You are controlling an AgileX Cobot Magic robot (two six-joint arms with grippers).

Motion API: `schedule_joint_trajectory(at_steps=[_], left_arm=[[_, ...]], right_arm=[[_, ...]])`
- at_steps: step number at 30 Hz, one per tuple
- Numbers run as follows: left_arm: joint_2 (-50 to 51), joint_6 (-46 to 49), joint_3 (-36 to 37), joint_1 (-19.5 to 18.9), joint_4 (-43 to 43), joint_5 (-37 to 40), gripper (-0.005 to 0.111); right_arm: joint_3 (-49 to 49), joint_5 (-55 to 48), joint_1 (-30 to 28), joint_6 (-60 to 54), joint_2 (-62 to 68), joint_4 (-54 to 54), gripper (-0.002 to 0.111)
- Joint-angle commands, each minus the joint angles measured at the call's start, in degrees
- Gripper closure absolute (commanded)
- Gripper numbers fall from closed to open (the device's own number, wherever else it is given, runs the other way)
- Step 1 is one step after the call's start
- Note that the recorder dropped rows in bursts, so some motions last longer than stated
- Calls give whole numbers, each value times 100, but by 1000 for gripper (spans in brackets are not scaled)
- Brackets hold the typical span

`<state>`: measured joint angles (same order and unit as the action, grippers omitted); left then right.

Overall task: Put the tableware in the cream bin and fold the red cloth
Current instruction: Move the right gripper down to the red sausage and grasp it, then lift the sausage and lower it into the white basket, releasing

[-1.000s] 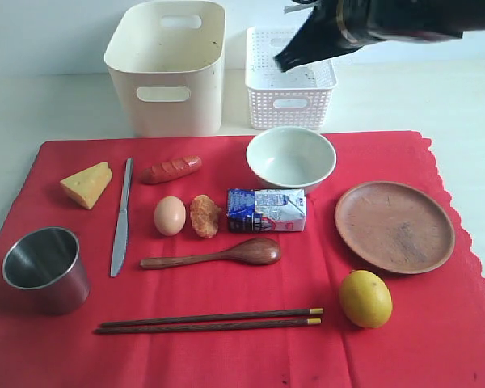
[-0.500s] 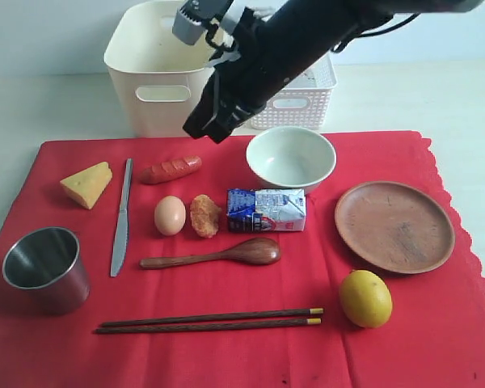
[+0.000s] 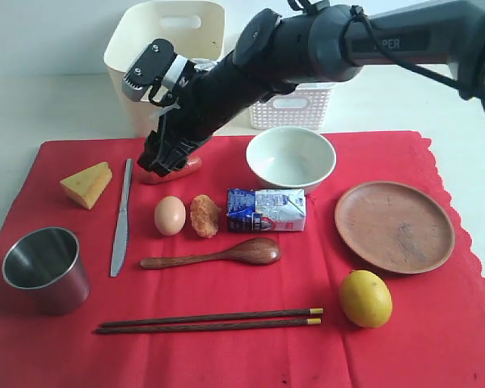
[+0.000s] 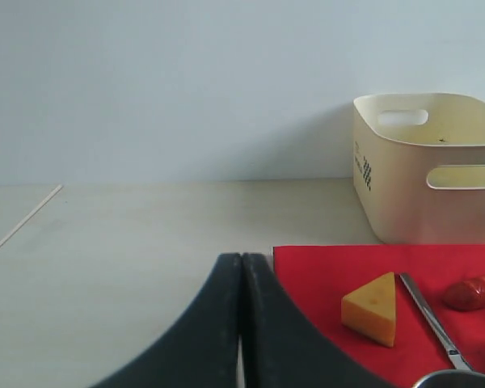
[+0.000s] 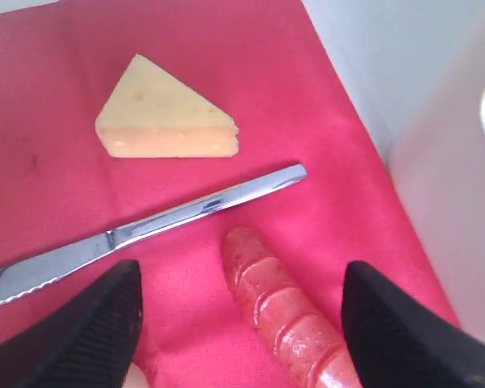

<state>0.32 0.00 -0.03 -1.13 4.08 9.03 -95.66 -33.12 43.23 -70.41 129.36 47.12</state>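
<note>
Where the right gripper (image 3: 163, 162) hangs: low over the sausage (image 5: 279, 311), fingers wide apart, one on each side, nothing held.
Left gripper (image 4: 241, 323): fingers pressed together, empty, over bare table beside the cloth's edge.
Cloth (image 3: 250, 356): spread flat, unfolded, tableware and food on it.
Bin (image 3: 133, 113): off the cloth, behind it, beside the basket (image 3: 291, 109).
Knife (image 3: 121, 214): flat between cheese (image 3: 86, 184) and sausage.
Cup (image 3: 44, 268): upright, front left.
Bowl (image 3: 291, 158): upright, mid-back.
Plate (image 3: 394, 226): right side.
Spoon (image 3: 218, 255): centre.
Chopsticks (image 3: 210, 320): paired, in front of spoon.
</note>
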Motion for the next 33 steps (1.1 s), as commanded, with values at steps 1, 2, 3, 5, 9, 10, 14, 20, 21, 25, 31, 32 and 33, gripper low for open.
schedule_joint_trajectory(at_steps=[1,2,3,5,9,10,14,20,21,25,31,32,33], left_arm=[[-32,0,3,-13,14,-15,107],[-32,0,3,-13,14,-15,107],[-32,0,3,-13,14,-15,107],[-32,0,3,-13,14,-15,107],[-32,0,3,-13,14,-15,107],[-32,0,3,-13,14,-15,107],[-32,0,3,-13,14,-15,107],[-32,0,3,-13,14,-15,107],[-32,0,3,-13,14,-15,107],[-32,0,3,-13,14,-15,107],[-32,0,3,-13,14,-15,107],[-32,0,3,-13,14,-15,107],[-32,0,3,-13,14,-15,107]], right_arm=[[-551,-349,13,640,465,-775,41],[-670,-408,13,703,591,-833,41],[-811,-409,13,813,706,-977,41],[-971,-421,13,936,869,-1145,41],[-1137,-450,13,936,1079,-1223,41],[-1163,-450,13,936,1126,-1286,41],[-1201,-450,13,936,1166,-1525,41],[-1201,-450,13,936,1166,-1620,63],[-1201,-450,13,936,1166,-1620,69],[-1201,-460,13,936,1166,-1620,85],[-1201,-460,13,936,1166,-1620,92],[-1201,-460,13,913,1166,-1620,92],[-1201,-460,13,859,1166,-1620,92]])
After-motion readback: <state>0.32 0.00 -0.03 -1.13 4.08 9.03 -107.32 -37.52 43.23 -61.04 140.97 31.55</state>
